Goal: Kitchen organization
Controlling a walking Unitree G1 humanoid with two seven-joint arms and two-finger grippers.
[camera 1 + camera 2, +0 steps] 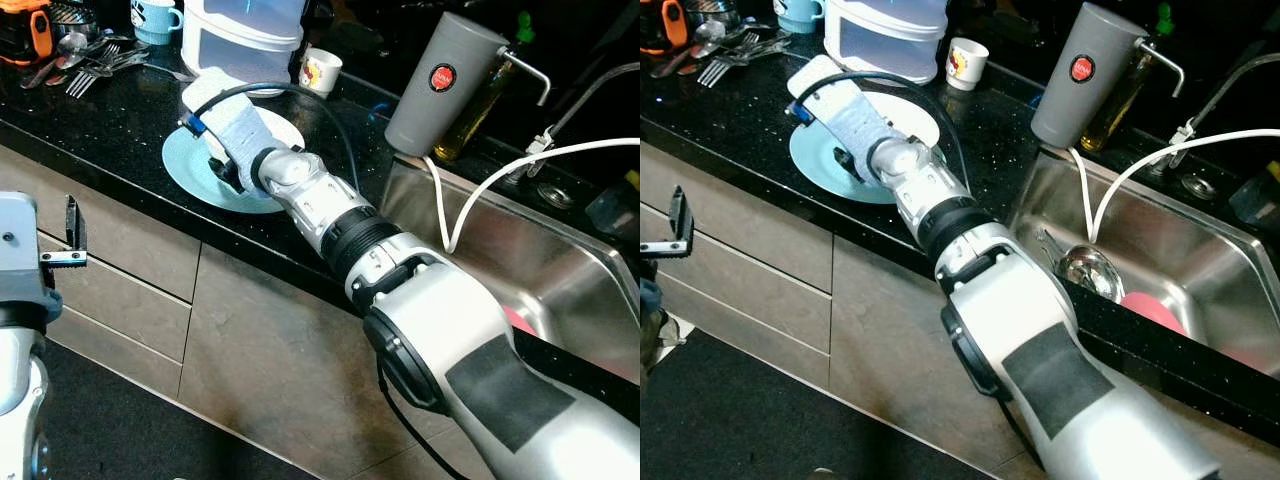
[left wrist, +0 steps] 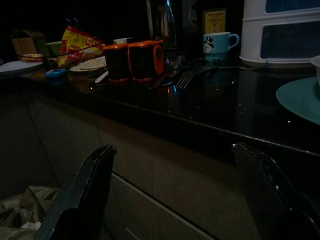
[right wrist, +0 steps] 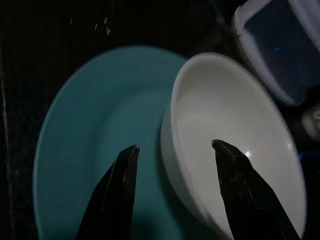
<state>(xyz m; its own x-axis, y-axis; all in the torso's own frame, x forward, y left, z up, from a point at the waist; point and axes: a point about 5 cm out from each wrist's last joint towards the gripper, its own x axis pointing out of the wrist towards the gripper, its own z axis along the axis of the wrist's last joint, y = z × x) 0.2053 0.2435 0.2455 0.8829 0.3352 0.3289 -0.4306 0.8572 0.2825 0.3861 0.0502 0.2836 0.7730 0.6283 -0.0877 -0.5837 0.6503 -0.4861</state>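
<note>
So the right arm is stretched way out over the black bench (image 1: pixel 120 130), and the right tool (image 3: pixel 172 146) is sitting right above a teal plate (image 3: pixel 95 130) with a white bowl (image 3: pixel 235 155) on it. The fingers are spread apart, one finger (image 3: pixel 117 185) over the plate and the other over the inside of the bowl, so the near rim of the bowl falls in the gap between them. Can't tell if either finger is actually touching the rim. The bowl rests on the plate's far side, toward 1 o'clock of its centre as the head camera sees it.

Just past the plate at 12 o'clock there's a big white lidded container (image 1: pixel 240 40), and a small white cup (image 1: pixel 320 70) with a cartoon print at about 1 o'clock. Further off at 10 o'clock is a loose bunch of forks and spoons (image 1: pixel 85 60) plus a light blue mug (image 1: pixel 155 20). At 3 o'clock a tall grey jug (image 1: pixel 440 85) stands by the steel sink (image 1: pixel 1200 250), which has a ladle (image 1: pixel 1090 270) and something pink (image 1: pixel 1150 305) lying in it, with white hoses draped over its edge.

The left tool (image 2: pixel 175 195) is in front of the cabinet drawers (image 1: pixel 130 250), at about bench-top height, fingers wide apart and holding nothing.
</note>
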